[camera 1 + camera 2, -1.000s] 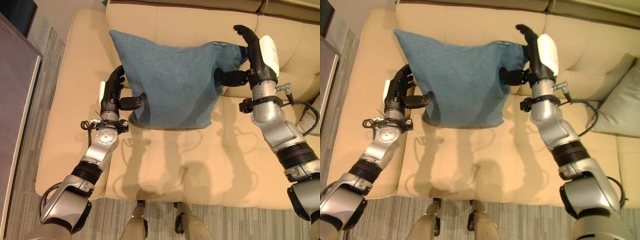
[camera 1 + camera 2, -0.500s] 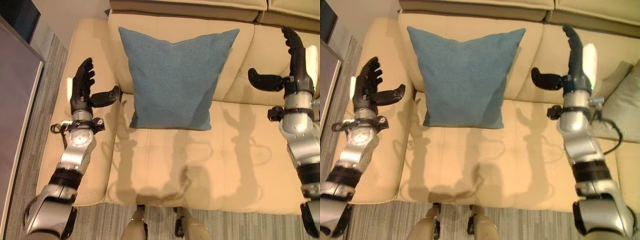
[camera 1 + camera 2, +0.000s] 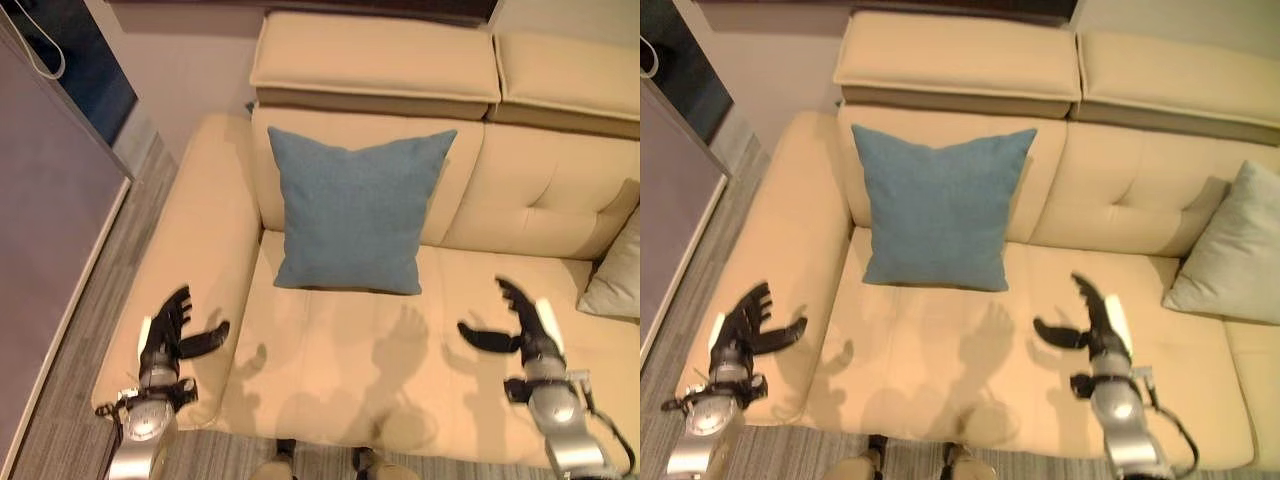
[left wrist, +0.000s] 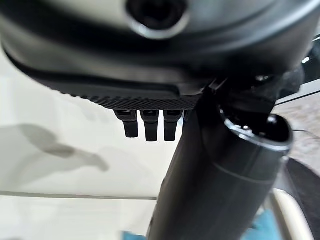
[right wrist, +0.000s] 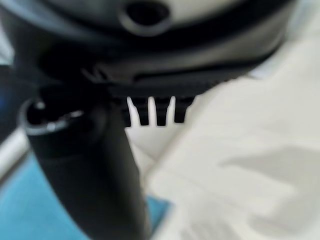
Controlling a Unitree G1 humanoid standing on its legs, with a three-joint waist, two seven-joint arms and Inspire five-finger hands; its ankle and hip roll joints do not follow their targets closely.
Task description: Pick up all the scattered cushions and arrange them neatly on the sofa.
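Two cushions on sofa (image 3: 940,370), blue cushion (image 3: 938,208) upright, grey-green cushion (image 3: 1230,250) leaning, left hand (image 3: 740,330), right hand (image 3: 1092,322) spread wide, empty

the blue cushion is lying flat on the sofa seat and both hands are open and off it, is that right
Not quite. The blue cushion stands upright against the sofa backrest, as the right eye view shows. The left hand and right hand are indeed open and off it.

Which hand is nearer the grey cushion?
Right. The right hand hovers over the seat just left of the grey cushion; the left hand is over the left armrest.
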